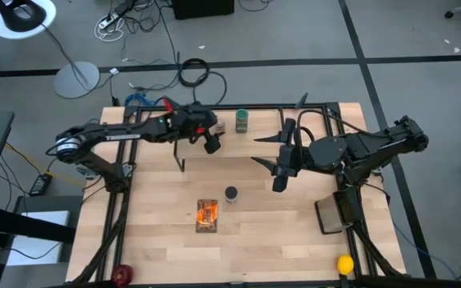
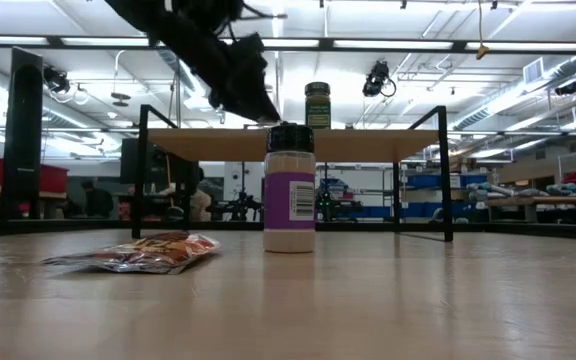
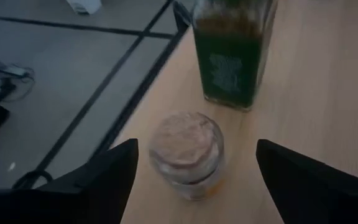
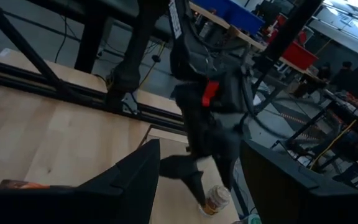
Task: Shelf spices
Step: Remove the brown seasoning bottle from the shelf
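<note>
Roughly halfway: green-lidded jar (image 1: 242, 120) and tiny pale-capped jar (image 3: 187, 152) stand on the shelf (image 1: 230, 139) at upper centre, left gripper (image 3: 194, 171) open around the latter. Purple-labelled jar (image 2: 290, 188) and packet (image 1: 206, 214) wait mid-frame; right gripper (image 1: 280, 164) seemingly spread, empty.

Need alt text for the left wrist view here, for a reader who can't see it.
The left end effector, open, straddles a tiny pale-capped jar standing on the shelf, its fingers clear of the jar. A green jar stands just beyond it on the same board.

A robotics lab: workbenches (image 2: 558, 200), ceiling strip lights (image 2: 388, 43), floor cables (image 1: 130, 16).
</note>
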You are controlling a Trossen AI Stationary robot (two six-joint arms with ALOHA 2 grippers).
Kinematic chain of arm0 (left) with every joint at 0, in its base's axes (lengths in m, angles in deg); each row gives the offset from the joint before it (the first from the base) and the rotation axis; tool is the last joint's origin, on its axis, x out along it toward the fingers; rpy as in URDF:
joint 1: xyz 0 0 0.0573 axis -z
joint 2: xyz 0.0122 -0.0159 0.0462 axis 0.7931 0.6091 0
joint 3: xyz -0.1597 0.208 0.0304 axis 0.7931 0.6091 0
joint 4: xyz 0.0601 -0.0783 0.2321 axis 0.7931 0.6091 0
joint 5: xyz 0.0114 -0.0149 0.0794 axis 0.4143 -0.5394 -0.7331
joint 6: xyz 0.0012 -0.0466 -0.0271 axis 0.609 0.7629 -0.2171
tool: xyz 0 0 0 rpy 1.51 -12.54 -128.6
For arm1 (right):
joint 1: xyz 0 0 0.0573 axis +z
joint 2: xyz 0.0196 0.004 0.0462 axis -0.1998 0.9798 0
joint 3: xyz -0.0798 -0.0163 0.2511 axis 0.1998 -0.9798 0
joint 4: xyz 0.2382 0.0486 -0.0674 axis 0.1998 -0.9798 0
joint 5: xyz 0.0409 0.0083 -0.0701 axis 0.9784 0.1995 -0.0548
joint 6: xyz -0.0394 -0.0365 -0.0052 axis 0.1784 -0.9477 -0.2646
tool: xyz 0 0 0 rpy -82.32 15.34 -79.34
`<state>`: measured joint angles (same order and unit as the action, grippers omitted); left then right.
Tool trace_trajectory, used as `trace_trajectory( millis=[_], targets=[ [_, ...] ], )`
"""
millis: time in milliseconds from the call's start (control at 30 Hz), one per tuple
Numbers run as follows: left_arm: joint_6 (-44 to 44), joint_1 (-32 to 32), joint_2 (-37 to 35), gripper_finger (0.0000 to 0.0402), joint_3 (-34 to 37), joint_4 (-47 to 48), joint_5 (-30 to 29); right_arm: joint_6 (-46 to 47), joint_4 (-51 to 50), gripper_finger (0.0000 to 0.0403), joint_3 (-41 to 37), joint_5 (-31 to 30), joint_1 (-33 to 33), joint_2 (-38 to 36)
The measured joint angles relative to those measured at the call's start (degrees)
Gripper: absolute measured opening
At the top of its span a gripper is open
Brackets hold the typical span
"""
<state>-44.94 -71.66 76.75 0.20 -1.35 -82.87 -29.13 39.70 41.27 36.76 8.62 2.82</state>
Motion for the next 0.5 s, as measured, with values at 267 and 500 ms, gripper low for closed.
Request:
trace_trajectory(
  millis=[267, 500],
  targets=[
    [-0.2, -0.1, 5.5, 0.0308, 0.0, -5.8, 0.1, 0.0, -0.1, 0.022, 0.0, 0.0, 0.1, 0.0],
    [0.7, -0.1, 6.2, 0.0201, 0.0, -6.0, -2.1, 0.0, -0.1, 0.022, 0.0, 0.0, 0.1, 0.0]
  ],
)
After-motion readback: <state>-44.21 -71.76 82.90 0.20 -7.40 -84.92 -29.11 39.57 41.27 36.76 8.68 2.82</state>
